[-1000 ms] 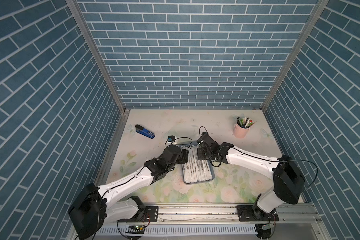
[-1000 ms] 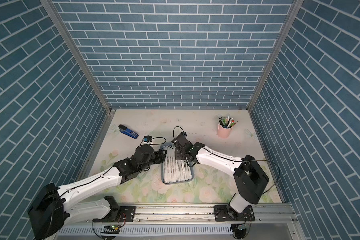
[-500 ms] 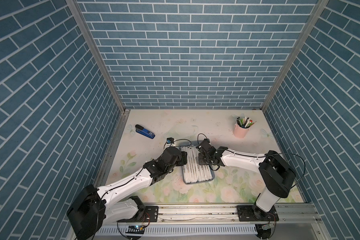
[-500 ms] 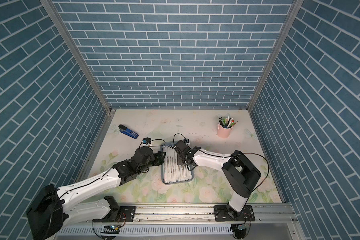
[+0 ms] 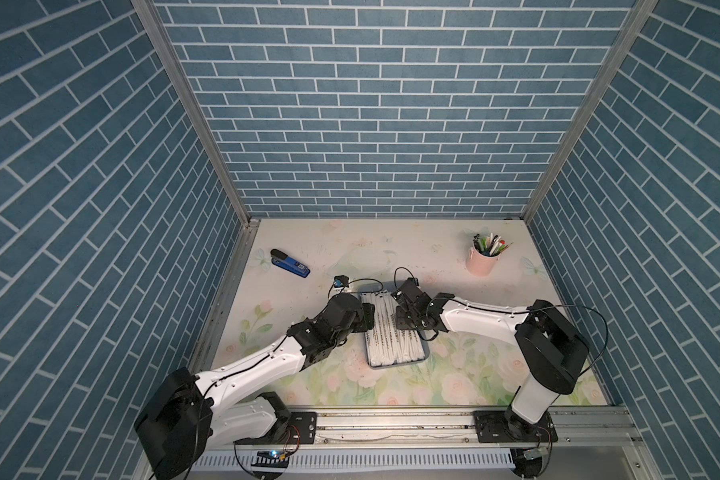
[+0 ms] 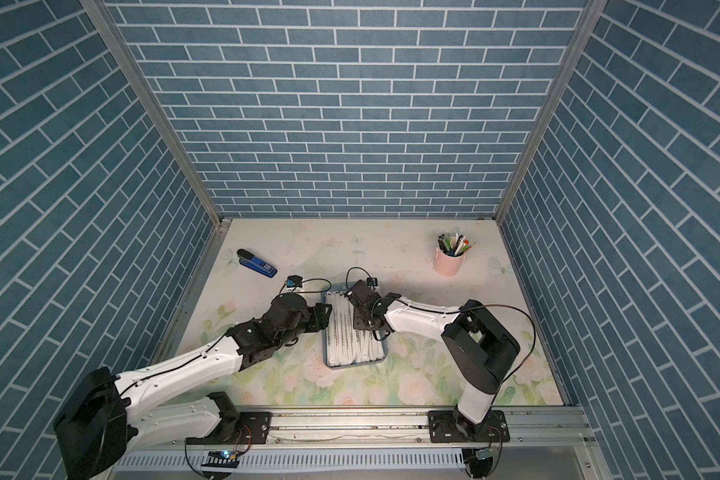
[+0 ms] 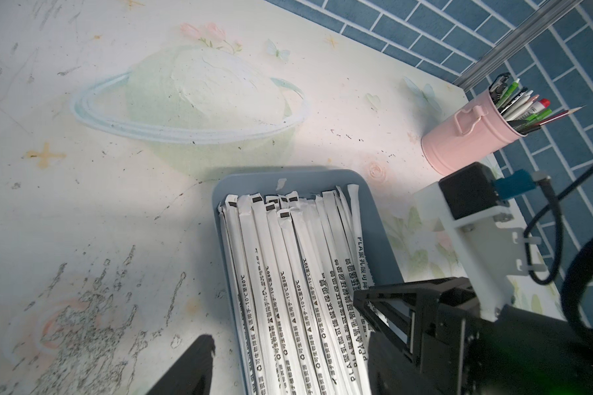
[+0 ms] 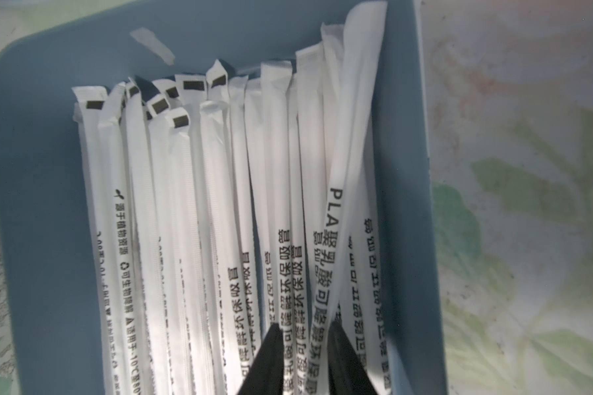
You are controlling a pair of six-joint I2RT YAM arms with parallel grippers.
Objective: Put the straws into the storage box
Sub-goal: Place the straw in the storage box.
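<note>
The right gripper [image 8: 303, 333], shut a second ago, parts its jaws just above the storage box [image 8: 31, 205], freeing a slanted straw [image 8: 355, 119] onto the straws [image 8: 220, 205] piled inside, while the left gripper [image 5: 370, 318] hovers spread wide at the rim; none appears left outside.

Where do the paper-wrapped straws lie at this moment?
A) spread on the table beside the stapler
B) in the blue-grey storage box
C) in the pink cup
B: the straws lie side by side inside the storage box, while the pink cup holds only pens.
</note>
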